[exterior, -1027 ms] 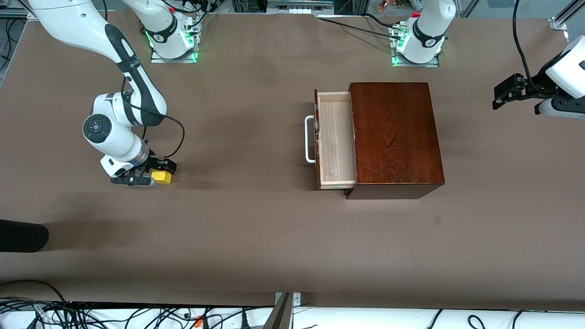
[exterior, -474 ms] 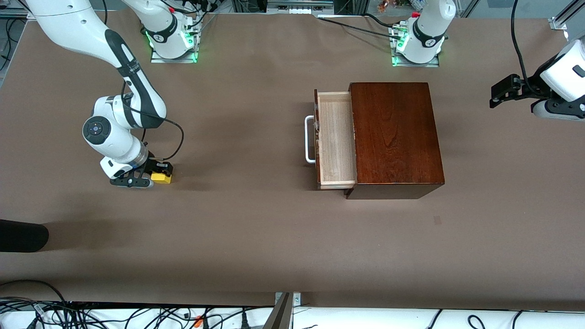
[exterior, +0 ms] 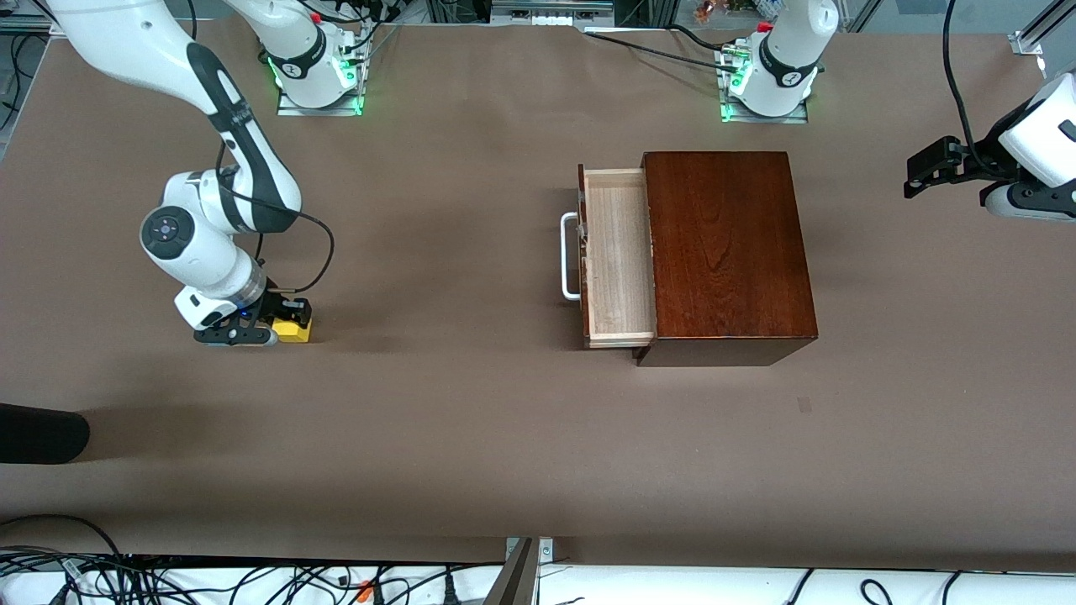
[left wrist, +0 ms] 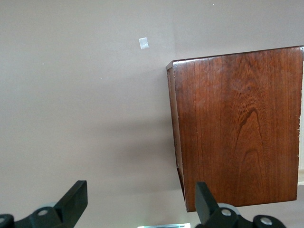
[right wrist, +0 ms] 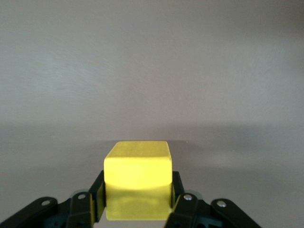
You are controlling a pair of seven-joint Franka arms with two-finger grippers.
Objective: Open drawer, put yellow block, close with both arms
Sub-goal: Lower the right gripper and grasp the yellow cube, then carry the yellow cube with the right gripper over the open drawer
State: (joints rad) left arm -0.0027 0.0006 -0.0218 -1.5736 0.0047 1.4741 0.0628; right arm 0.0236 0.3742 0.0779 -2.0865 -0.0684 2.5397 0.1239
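Observation:
The yellow block is held just above the brown table toward the right arm's end, and my right gripper is shut on it. In the right wrist view the yellow block fills the gap of the right gripper, with both black fingers pressed on its sides. The drawer stands pulled out of the dark wooden box, its pale tray empty and its white handle facing the block. My left gripper hangs open in the air at the left arm's end of the table. The left wrist view shows the left gripper with the box below.
A black rounded object lies at the table edge near the right arm's end. A small tape mark sits on the table nearer the front camera than the box. Cables run along the front edge.
My right gripper has shut on the yellow block and drifted slightly toward the right arm's end of the table. The left arm has barely shifted. The drawer has not moved.

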